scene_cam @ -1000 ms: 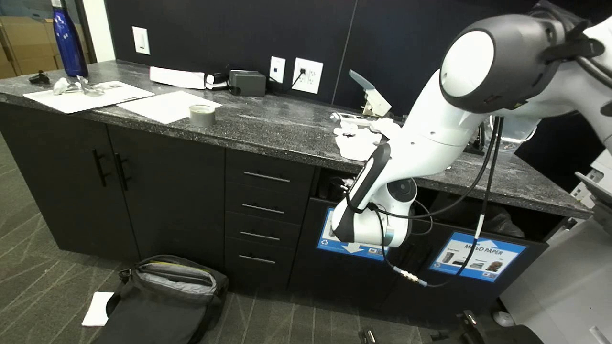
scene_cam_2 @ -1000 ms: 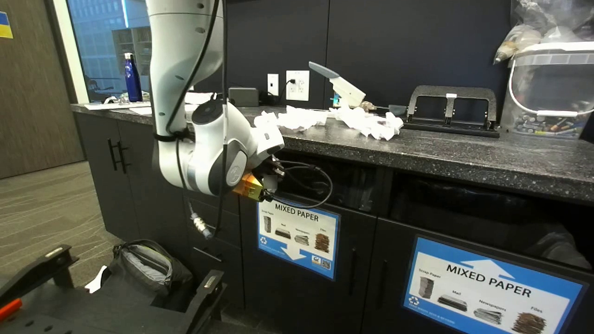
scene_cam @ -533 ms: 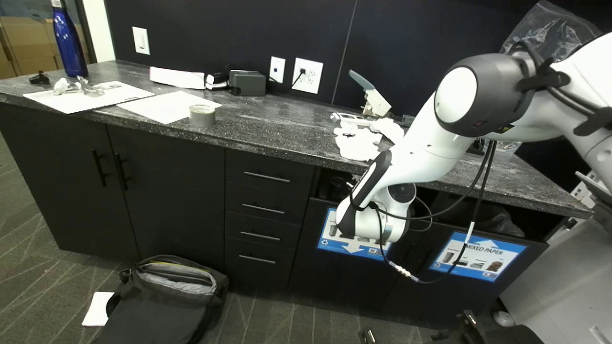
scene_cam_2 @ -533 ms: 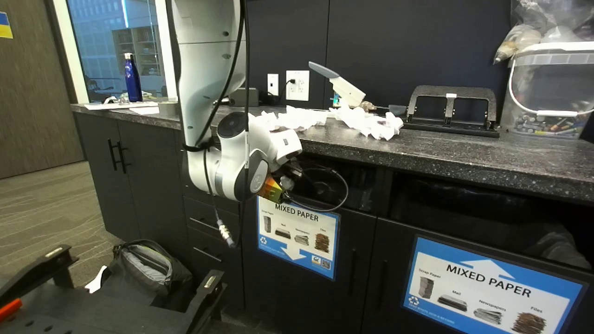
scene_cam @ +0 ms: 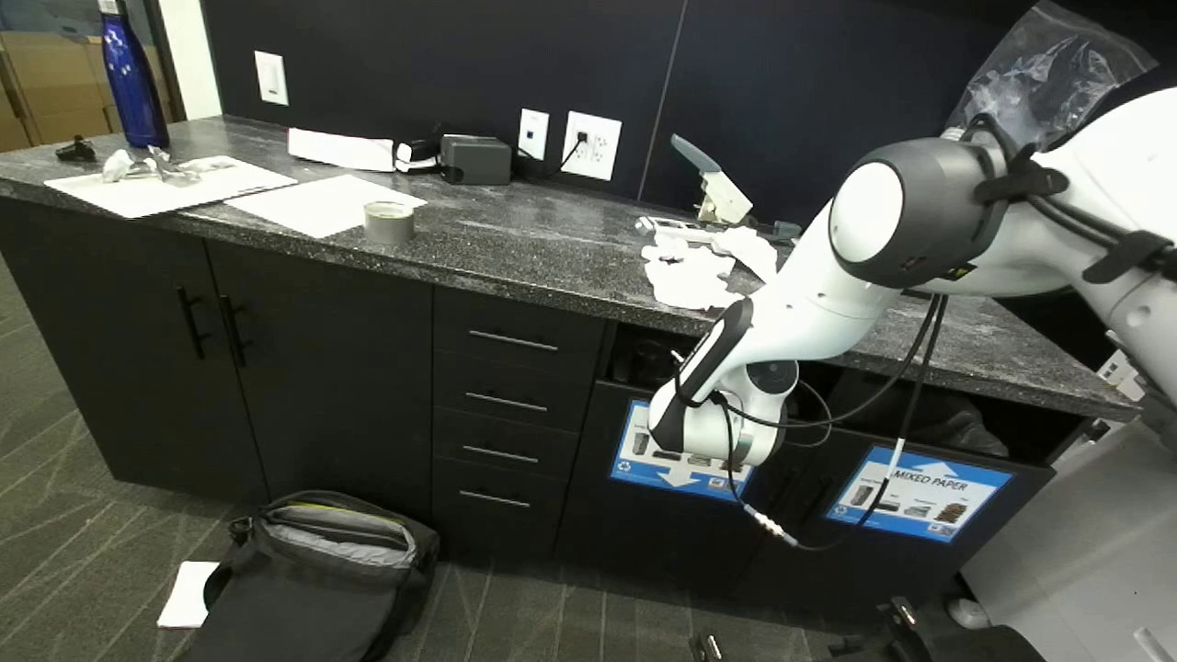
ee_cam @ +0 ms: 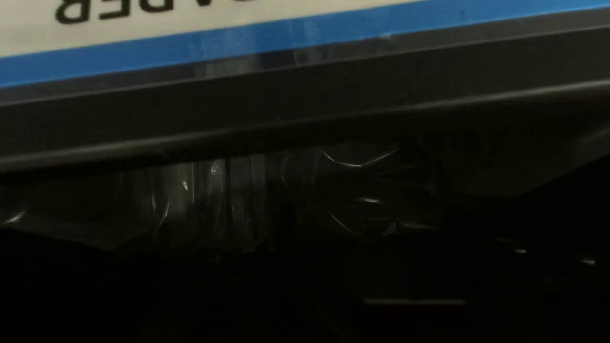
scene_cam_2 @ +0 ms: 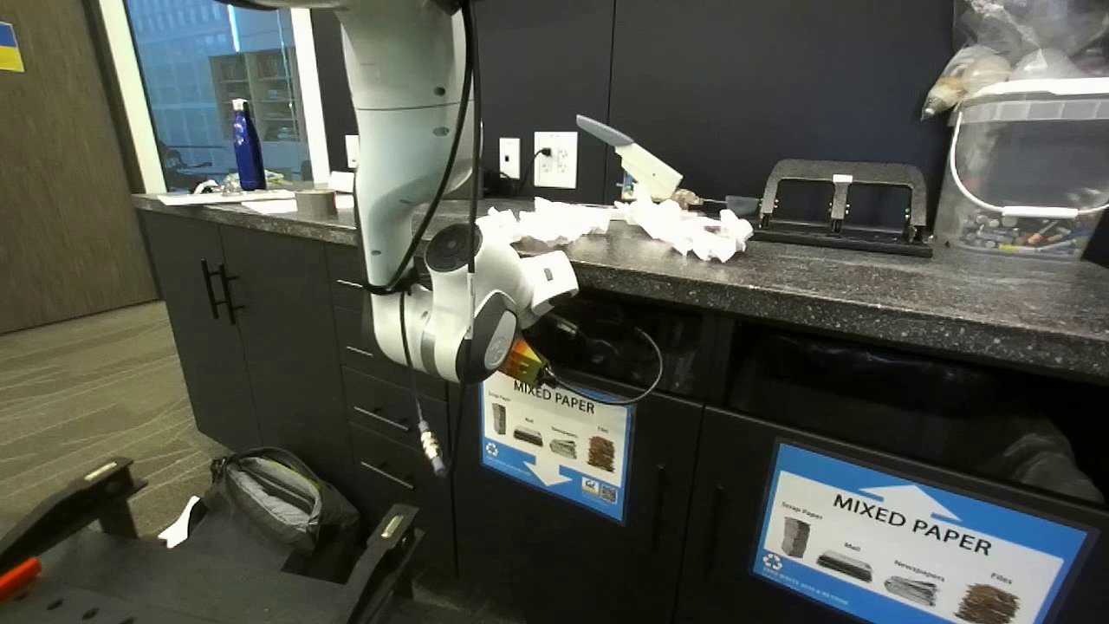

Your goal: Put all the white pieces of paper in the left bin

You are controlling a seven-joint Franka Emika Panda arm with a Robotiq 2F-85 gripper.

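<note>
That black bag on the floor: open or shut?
Open: in both exterior views the black bag gapes, its grey lining showing.

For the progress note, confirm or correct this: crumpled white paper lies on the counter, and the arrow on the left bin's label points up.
Not quite: the arrow on the label of the left bin points down, as both exterior views show. Crumpled white paper does lie on the counter.

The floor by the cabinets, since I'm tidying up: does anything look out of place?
Yes: a white sheet lies on the carpet beside the open dark bag, odd because the other flat sheets lie on the counter.
</note>
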